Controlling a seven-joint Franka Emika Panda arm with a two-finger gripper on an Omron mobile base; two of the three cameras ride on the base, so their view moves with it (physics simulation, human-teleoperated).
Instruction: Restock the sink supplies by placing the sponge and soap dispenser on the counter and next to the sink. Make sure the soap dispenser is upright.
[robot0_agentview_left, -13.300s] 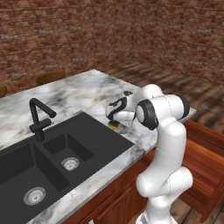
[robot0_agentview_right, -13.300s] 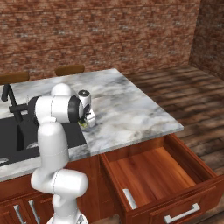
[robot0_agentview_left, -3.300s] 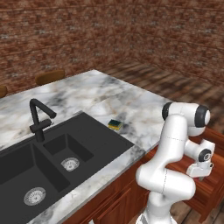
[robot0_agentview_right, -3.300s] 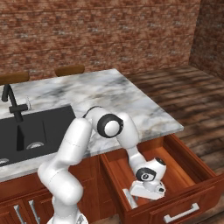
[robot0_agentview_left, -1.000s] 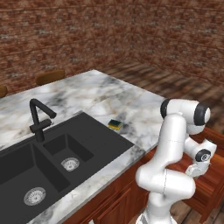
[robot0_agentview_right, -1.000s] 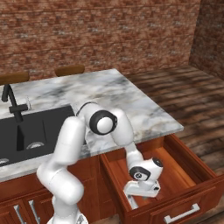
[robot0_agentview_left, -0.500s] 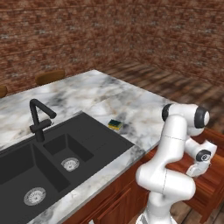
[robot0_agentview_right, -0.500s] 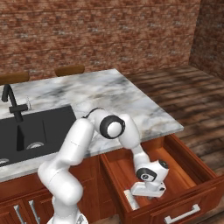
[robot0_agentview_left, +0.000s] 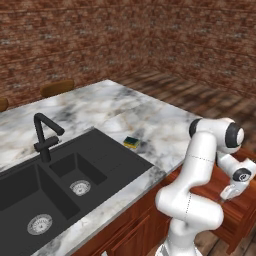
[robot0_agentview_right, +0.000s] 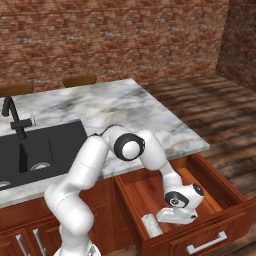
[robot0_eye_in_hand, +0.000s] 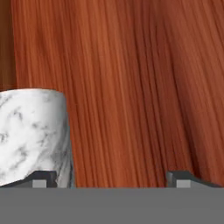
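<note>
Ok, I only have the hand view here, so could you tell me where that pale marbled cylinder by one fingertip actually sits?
Observer: It is the soap dispenser. It is on the floor of the open drawer and seems to lie on its side.
Operator: Thank you. Is the sponge in there too?
Observer: No, the sponge lies on the counter, right beside the sink.
Operator: And where is the hand?
Observer: The arm reaches down over the counter edge. The open gripper is low in the drawer, beside the dispenser, not around it.
</note>
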